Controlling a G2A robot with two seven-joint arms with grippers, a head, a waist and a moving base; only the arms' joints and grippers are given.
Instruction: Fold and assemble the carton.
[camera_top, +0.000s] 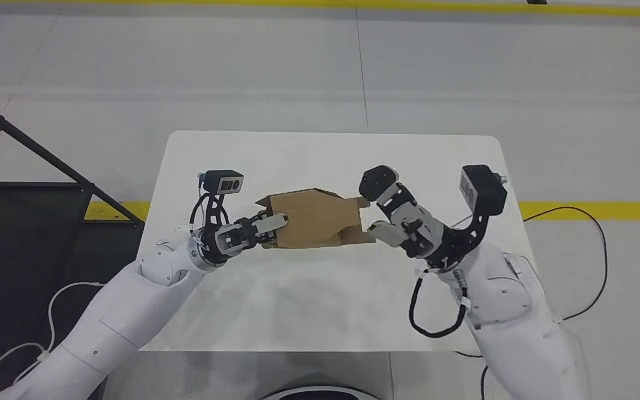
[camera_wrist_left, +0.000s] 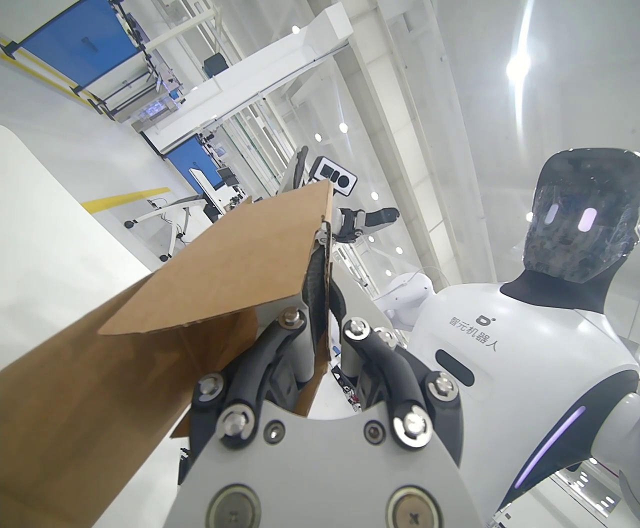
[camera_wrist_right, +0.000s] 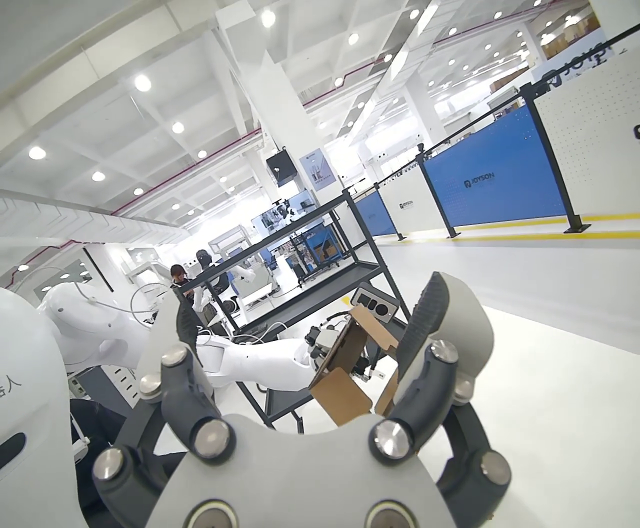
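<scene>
**A:** How are the two arms posing?

**B:** Seen from above, the left arm is slanting in from the near left side of the table (camera_top: 300, 300). The left gripper (camera_top: 272, 222) is pointing toward the centre. The right arm is bending in from the near right side, and the right gripper (camera_top: 368, 216) is facing the left one across the carton (camera_top: 315, 220).

**A:** What are the jaws doing?

**B:** The left gripper (camera_wrist_left: 325, 280) is clamping one cardboard panel edge-on, with its fingers (camera_wrist_left: 312, 272) pressing together on the sheet. The right gripper (camera_wrist_right: 305, 292) is gaping wide and gripping nothing. One of its ribbed pads (camera_wrist_right: 425, 320) is sitting just beside the carton's (camera_wrist_right: 345, 370) end flaps. I cannot tell whether it is touching them.

**A:** And where is the carton?

**B:** The carton is spanning the gap between the two grippers, over the middle of the table. In the left wrist view, a flap of the carton (camera_wrist_left: 150, 325) is jutting out from the brown body. The carton is being held up clear of the table.

**A:** What is surrounding them?

**B:** The table is showing a plain white top with rounded corners. A pale grey floor (camera_top: 300, 70) is spreading around it, and a yellow line (camera_top: 580, 210) is running across that floor. A black shelving cart (camera_wrist_right: 320, 295) is standing off the left side. Blue partition panels (camera_wrist_right: 500, 180) are lining the hall behind it. Round ceiling lights (camera_wrist_right: 142, 82) are glowing overhead.
</scene>
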